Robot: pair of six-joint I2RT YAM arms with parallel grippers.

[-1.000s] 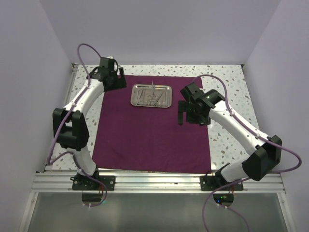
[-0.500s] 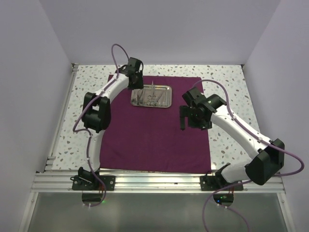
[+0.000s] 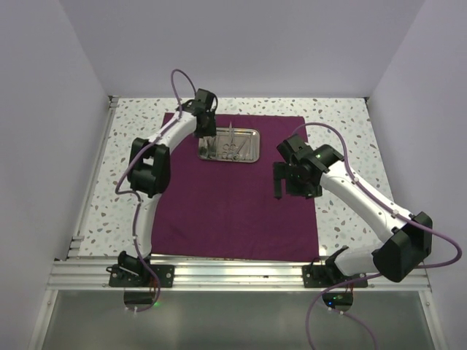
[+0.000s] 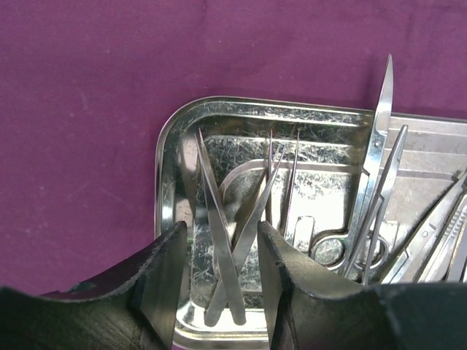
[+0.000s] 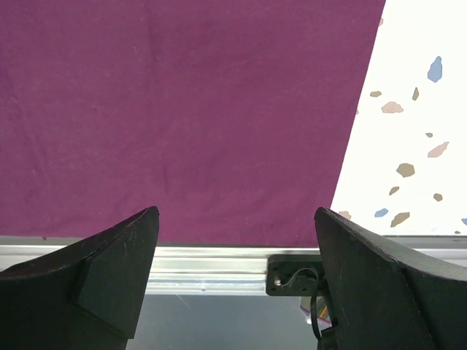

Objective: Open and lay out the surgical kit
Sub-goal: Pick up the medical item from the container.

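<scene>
The dark purple cloth (image 3: 233,208) lies spread flat on the table. The shiny steel tray (image 3: 248,154) sits on its far middle and holds tweezers, scissors and forceps. My left gripper (image 3: 207,135) is over the tray's left end. In the left wrist view the left gripper (image 4: 221,230) is open, with its fingers either side of crossed silver tweezers (image 4: 219,248) in the tray (image 4: 165,168). Scissors (image 4: 373,197) lie to their right. My right gripper (image 3: 279,184) hovers open and empty over the cloth (image 5: 182,95), right of the tray; its jaws (image 5: 236,213) stand wide apart.
The speckled white tabletop (image 3: 350,124) shows around the cloth and to its right (image 5: 416,109). An aluminium rail (image 3: 233,271) runs along the near edge (image 5: 211,259), with the arm mounts on it. Plain walls close in the left, right and back.
My left arm has swung from the cloth's far left corner to the tray's left end. My right gripper has shifted slightly toward me.
</scene>
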